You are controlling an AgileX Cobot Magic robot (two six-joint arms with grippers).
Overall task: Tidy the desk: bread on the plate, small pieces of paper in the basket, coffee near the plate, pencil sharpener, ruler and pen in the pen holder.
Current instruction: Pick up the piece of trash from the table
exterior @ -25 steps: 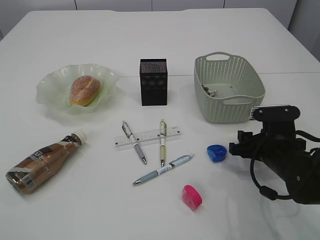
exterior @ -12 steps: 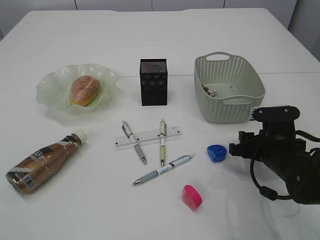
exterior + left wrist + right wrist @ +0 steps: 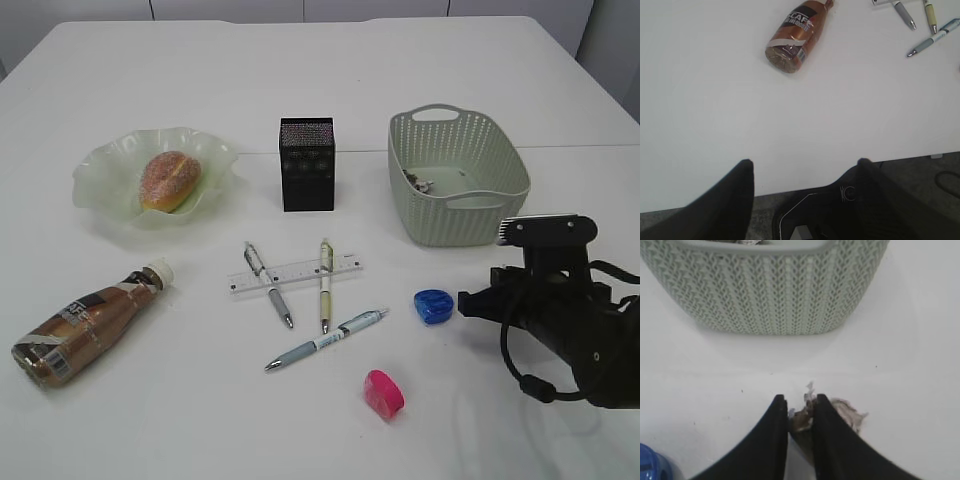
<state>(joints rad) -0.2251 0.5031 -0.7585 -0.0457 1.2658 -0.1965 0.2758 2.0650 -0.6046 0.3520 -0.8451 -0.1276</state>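
My right gripper (image 3: 800, 407) is shut on a small crumpled piece of paper (image 3: 847, 412) on the table, just in front of the grey-green basket (image 3: 765, 295). In the exterior view the right arm (image 3: 560, 310) sits in front of the basket (image 3: 457, 175) and to the right of a blue pencil sharpener (image 3: 433, 305). The bread (image 3: 168, 178) lies on the pale green plate (image 3: 100, 170). The coffee bottle (image 3: 85, 322) lies on its side. A clear ruler (image 3: 295, 273), three pens (image 3: 326, 340) and a pink sharpener (image 3: 384, 392) lie in front of the black pen holder (image 3: 307, 163). My left gripper (image 3: 805, 162) is open and empty.
The left gripper hangs over the table's front edge (image 3: 790, 192), with the coffee bottle (image 3: 797, 31) and pen tips (image 3: 932, 42) far ahead of it. Scraps of paper lie inside the basket (image 3: 418, 182). The blue sharpener also shows in the right wrist view (image 3: 650, 465).
The right arm has sunk slightly toward the table. Nothing else has moved.
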